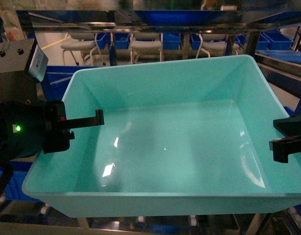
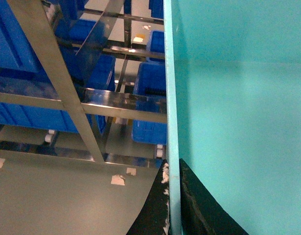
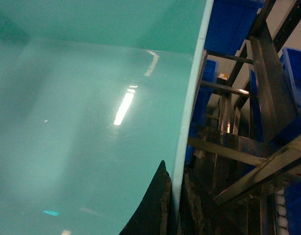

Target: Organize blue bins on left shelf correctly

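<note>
A large light turquoise blue bin [image 1: 165, 142] fills the head view, empty, held off the rack between both arms. My left gripper [image 1: 84, 121] is shut on its left wall; in the left wrist view the two black fingers [image 2: 173, 205] pinch the thin rim [image 2: 170, 98] from either side. My right gripper [image 1: 283, 141] is shut on the right wall, with its fingers [image 3: 173, 208] clamped on the pale rim [image 3: 192, 98]. The left shelf [image 2: 67, 98] of shiny steel beams stands beyond the bin [image 2: 238, 98], and also shows beside it in the left wrist view.
Darker royal-blue tubs [image 2: 150, 107] sit on the rack tiers and along the back [image 1: 170, 40]. A steel beam [image 1: 140, 19] runs above the bin's far edge. White rollers [image 3: 282, 215] line a track at lower right. Chairs [image 1: 145, 46] stand behind the rack.
</note>
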Controlling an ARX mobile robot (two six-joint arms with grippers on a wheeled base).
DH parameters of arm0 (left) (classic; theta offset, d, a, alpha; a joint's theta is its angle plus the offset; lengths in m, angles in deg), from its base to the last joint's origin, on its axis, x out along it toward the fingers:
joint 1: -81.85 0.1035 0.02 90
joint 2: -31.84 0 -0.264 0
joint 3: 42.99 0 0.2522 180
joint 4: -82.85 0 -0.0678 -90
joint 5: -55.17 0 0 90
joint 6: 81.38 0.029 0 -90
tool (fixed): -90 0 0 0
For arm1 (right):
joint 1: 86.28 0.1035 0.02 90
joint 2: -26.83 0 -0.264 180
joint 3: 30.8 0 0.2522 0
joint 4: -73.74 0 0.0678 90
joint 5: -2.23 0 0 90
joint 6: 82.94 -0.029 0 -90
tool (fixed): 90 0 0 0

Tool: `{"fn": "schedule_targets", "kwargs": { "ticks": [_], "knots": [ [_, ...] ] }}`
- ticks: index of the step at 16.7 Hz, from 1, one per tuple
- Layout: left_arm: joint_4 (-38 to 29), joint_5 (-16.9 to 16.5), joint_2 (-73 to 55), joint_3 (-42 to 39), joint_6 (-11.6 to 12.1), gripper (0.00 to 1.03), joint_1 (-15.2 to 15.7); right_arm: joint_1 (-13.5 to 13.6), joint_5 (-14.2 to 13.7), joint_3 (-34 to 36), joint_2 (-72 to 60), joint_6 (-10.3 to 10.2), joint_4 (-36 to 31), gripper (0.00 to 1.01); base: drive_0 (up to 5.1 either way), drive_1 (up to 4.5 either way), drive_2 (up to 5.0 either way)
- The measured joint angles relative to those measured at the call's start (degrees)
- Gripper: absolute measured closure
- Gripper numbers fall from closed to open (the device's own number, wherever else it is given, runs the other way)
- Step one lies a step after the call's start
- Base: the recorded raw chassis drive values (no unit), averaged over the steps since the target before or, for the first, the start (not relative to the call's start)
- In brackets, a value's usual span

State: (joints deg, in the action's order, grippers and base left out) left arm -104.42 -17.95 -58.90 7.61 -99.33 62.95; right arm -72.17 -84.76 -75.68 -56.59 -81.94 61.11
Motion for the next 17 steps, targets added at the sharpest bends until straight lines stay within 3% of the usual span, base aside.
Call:
{"fn": "schedule_targets", "kwargs": {
  "ticks": [6, 14, 17],
  "knots": [
    [-0.1, 0.0, 0.0, 0.0, 0.0, 1.01, 0.0, 0.0, 0.0, 0.0, 0.0, 0.0, -0.1, 0.98, 0.1, 4.01, -3.9],
    [-0.2, -0.1, -0.1, 0.0, 0.0, 1.01, 0.0, 0.0, 0.0, 0.0, -0.6, 0.1, -0.7, 0.98, 0.0, 0.19, -0.2],
    [-3.0, -0.4, -8.2, 0.7, 0.3, 1.01, 0.0, -1.7, 1.3, -0.7, -6.6, 0.1, -0.5, 0.98, 0.0, 0.0, 0.0]
  ]
}}
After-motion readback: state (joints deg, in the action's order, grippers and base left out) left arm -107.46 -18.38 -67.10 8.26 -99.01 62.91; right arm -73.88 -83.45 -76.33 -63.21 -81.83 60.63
